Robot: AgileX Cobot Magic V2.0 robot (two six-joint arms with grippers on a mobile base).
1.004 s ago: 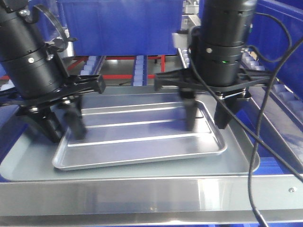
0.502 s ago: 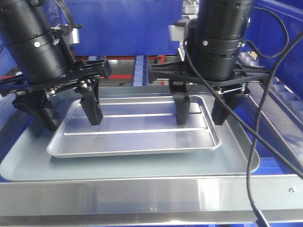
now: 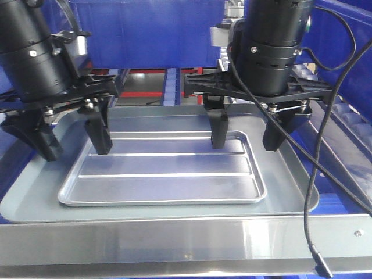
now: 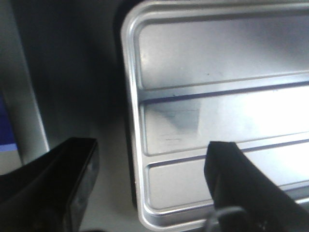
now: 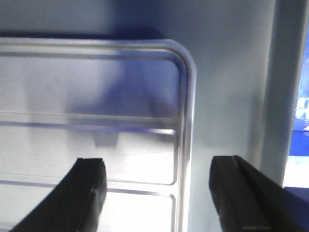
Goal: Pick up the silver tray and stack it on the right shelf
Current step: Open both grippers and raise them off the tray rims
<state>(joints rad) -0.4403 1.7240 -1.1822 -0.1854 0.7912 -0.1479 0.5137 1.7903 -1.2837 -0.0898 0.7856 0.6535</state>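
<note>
Backdrop: blue bins, steel lip up front
Silver tray: flat inside bigger grey tray
Left end effector: wide, straddling left rim
Right end effector: wide, straddling right rim
Risk: thin rim, probably slips if squeezed unevenly

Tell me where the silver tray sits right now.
In the front view the silver tray lies flat inside the larger dull grey tray, centre-left. The open left tool straddles its left rim, the open right tool its right rim.
</note>
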